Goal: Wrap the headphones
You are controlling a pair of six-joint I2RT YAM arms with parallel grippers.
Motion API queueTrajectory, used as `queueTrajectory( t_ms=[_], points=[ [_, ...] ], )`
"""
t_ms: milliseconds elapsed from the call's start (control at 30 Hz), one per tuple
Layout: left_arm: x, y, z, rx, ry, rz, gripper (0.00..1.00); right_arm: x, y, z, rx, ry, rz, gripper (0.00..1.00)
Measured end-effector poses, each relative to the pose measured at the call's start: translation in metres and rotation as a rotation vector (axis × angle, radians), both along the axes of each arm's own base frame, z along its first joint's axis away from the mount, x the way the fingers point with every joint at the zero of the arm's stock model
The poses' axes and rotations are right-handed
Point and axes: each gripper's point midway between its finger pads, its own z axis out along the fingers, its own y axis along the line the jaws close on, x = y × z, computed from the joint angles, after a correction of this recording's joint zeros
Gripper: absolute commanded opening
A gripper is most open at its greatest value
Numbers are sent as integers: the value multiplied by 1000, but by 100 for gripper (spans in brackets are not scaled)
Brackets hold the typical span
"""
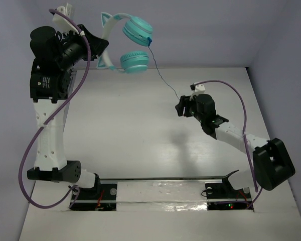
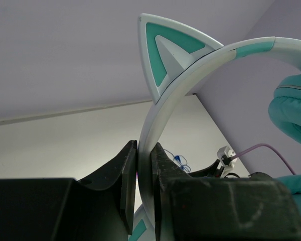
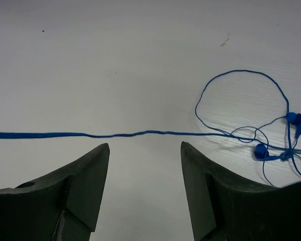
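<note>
Ann: So, from up top, where are the headphones point(image 1: 135, 60)?

Ben: Up in the air, over the far left corner of the table point(image 1: 130, 135). The left gripper point(image 1: 98, 47) has them. The thin blue cord point(image 1: 159, 75) hangs down toward the right gripper point(image 1: 183, 108), which is over the right half of the table.

Ann: And what does the left wrist view show?

Ben: Two black fingers point(image 2: 123, 175) are squeezed tight on the pale headband point(image 2: 190, 70). A cat ear point(image 2: 165, 50) sticks up just above them. A teal earcup point(image 2: 291, 110) is at the right.

Ann: What about the right wrist view?

Ben: Those jaws stand wide apart and hold nothing. The cord runs sideways across the view, just past the tips. It is not pinched. It ends in a loose tangle of loops point(image 3: 261, 145) hanging in the air at the right.
</note>
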Motion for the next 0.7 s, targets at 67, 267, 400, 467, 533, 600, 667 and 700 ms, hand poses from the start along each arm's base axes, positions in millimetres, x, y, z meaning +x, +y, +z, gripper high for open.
queueTrajectory(
  t_ms=[67,267,400,467,533,600,667,700],
  points=[
    [-1,-1,1,-2,-4,-3,0,1,2,-1,-9,-9,15,66],
    [-9,-1,6,-6,-18,-13,0,12,10,16,-17,-111,61,62],
    [-21,-1,13,-8,-42,-17,0,17,18,22,-11,-161,98,54],
    [-26,-2,18,-12,-53,-23,0,17,25,21,2,-170,131,49],
    [-28,-4,20,-17,-58,-35,0,18,33,19,25,-170,165,35],
    [-28,-5,19,-22,-55,-42,0,16,41,16,59,-166,195,20],
    [-25,-5,18,-28,-47,-42,0,12,48,14,98,-153,224,13],
    [-24,-5,17,-32,-42,-40,0,10,51,14,119,-144,236,8]
  ],
)
